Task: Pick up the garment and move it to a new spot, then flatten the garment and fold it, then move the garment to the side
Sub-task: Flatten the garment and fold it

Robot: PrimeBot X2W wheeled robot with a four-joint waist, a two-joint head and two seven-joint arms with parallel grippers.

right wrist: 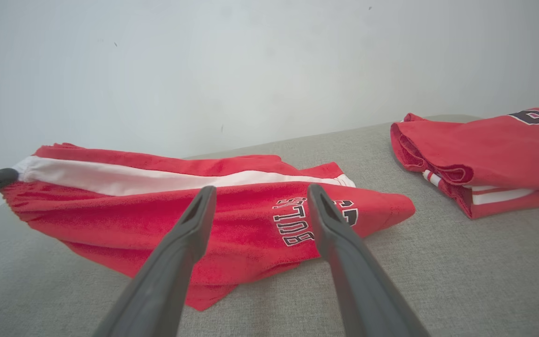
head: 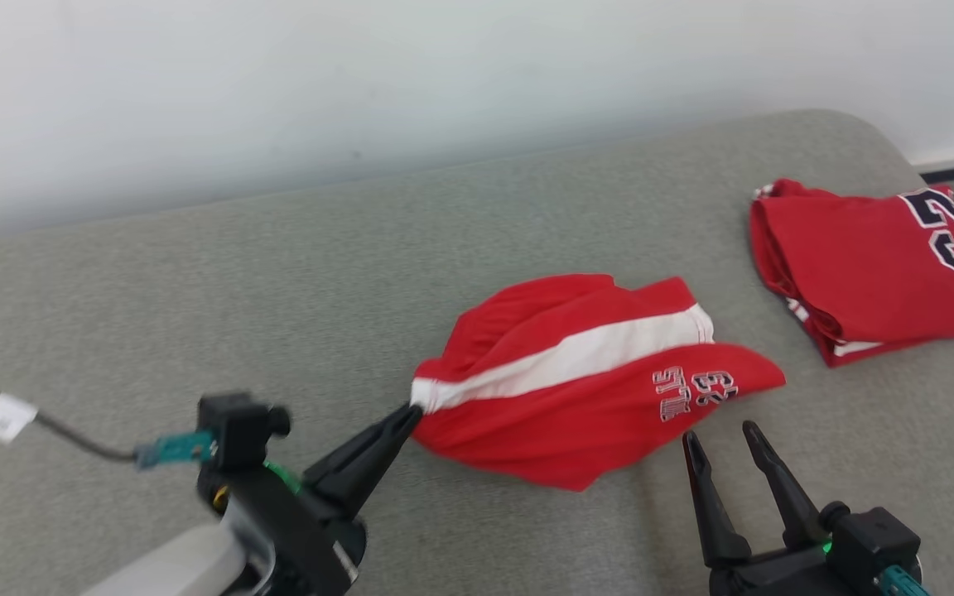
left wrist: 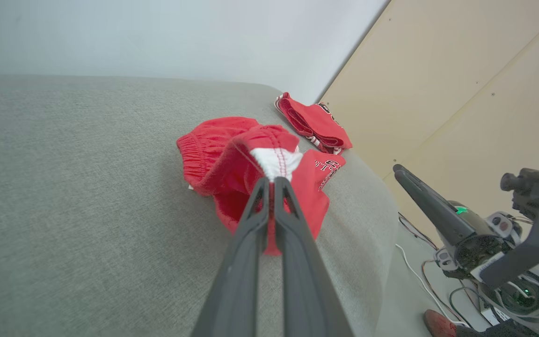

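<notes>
**A:** Starting far left, a cable with a white tag hangs over the grey padded surface. Past it, a broad bare stretch runs up to the far edge under the wall.

**B:** And the left gripper?

**A:** Its fingers are pressed together, pinching the red shorts at their left end, right where the white stripe finishes. The shorts sit mid-surface, rumpled, with the pinched end raised. The white band slants across them, and there's upside-down lettering and a number by the right hem.

**B:** Right gripper?

**A:** Spread wide with nothing between the fingers, on the near side of that hem, bare padding to its right. Far right, a folded red jersey lies by the rounded corner, apart from the shorts.
</notes>
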